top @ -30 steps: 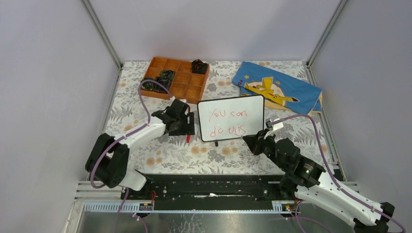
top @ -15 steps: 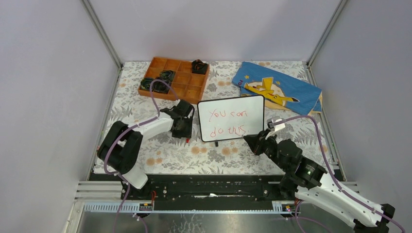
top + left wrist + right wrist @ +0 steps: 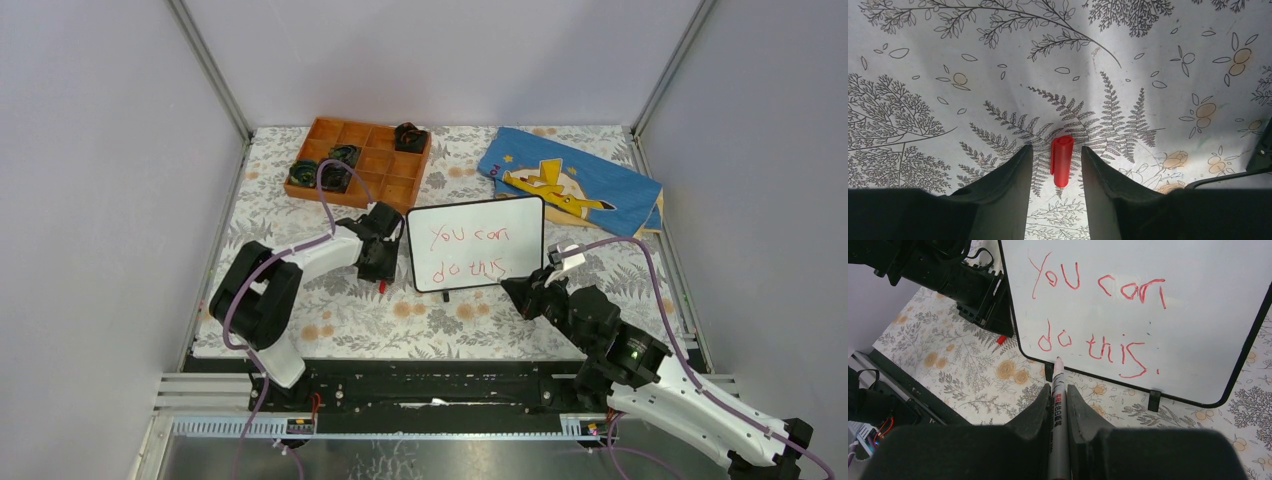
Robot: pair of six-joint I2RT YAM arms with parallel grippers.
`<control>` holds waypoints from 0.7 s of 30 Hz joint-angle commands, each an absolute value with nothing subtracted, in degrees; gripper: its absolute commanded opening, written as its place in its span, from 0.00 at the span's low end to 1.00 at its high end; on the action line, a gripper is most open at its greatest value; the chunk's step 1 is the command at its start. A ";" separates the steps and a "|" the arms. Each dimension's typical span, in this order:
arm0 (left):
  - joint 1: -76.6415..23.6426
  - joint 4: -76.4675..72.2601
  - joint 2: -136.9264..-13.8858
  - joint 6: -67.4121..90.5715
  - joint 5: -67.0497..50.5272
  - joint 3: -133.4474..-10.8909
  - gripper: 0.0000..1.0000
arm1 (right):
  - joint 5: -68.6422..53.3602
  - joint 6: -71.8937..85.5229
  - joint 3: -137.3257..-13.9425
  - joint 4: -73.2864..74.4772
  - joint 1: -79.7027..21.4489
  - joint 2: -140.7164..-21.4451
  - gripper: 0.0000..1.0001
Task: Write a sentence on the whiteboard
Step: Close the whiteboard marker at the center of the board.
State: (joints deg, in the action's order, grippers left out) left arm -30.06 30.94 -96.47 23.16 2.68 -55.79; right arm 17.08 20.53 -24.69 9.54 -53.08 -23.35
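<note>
The whiteboard [image 3: 520,225], glossy white, black-framed, on two small feet, stands mid-way across the floral table [image 3: 330,305]. Its red sentence [image 3: 1088,315] reads "You can do this" in two lines. The right gripper [image 3: 1054,395] clamps a marker [image 3: 1057,410], tip at the board's lower edge. The left gripper [image 3: 1056,146] stands released astride a red cap [image 3: 1062,162], not touching it.

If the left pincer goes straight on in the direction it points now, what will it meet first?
Probably the red cap, lying on the flowered tablecloth between the open jaws of the left pincer. The jaws themselves would land on the cloth beside it; how far off is unclear.
</note>
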 commanded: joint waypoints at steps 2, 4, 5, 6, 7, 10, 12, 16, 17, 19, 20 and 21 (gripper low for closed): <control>-30.43 31.94 -97.44 21.67 3.99 -56.10 0.45 | 18.47 19.47 -27.47 6.64 -52.67 -22.80 0.00; -30.65 31.90 -97.83 21.62 4.10 -55.86 0.43 | 18.47 19.42 -27.47 6.63 -52.71 -22.83 0.00; -30.74 31.79 -97.91 21.62 4.24 -55.81 0.42 | 18.45 19.40 -27.48 6.67 -52.71 -22.73 0.00; -30.80 31.82 -98.13 21.62 4.36 -55.81 0.41 | 18.38 19.42 -27.51 6.72 -52.73 -22.73 0.00; -30.87 31.81 -98.26 21.62 4.42 -55.81 0.40 | 18.39 19.43 -27.50 6.73 -52.71 -22.66 0.00; -31.07 31.85 -98.48 21.58 4.72 -55.64 0.37 | 18.37 19.42 -27.59 6.89 -52.72 -22.52 0.00; -31.17 31.86 -98.54 21.53 4.89 -55.43 0.35 | 18.37 19.42 -27.60 7.01 -52.69 -22.25 0.00; -31.51 31.76 -98.93 21.53 4.88 -54.99 0.29 | 18.46 19.55 -27.57 7.25 -52.70 -21.79 0.00; -31.67 31.67 -99.04 21.53 4.73 -54.94 0.27 | 18.50 19.60 -27.56 7.35 -52.71 -21.65 0.00; -31.80 31.71 -99.09 21.61 4.76 -54.85 0.22 | 18.62 19.75 -27.55 7.59 -52.73 -21.40 0.00; -31.89 31.73 -99.16 21.54 4.70 -54.77 0.20 | 18.63 19.82 -27.55 7.68 -52.70 -21.22 0.00; -31.90 31.71 -99.14 21.53 4.62 -54.76 0.18 | 18.75 19.78 -27.56 7.79 -52.70 -21.03 0.00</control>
State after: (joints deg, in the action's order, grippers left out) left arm -31.09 31.40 -96.86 21.80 5.17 -55.81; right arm 17.34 20.34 -24.71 9.58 -53.08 -22.04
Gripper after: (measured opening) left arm 0.223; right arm 0.159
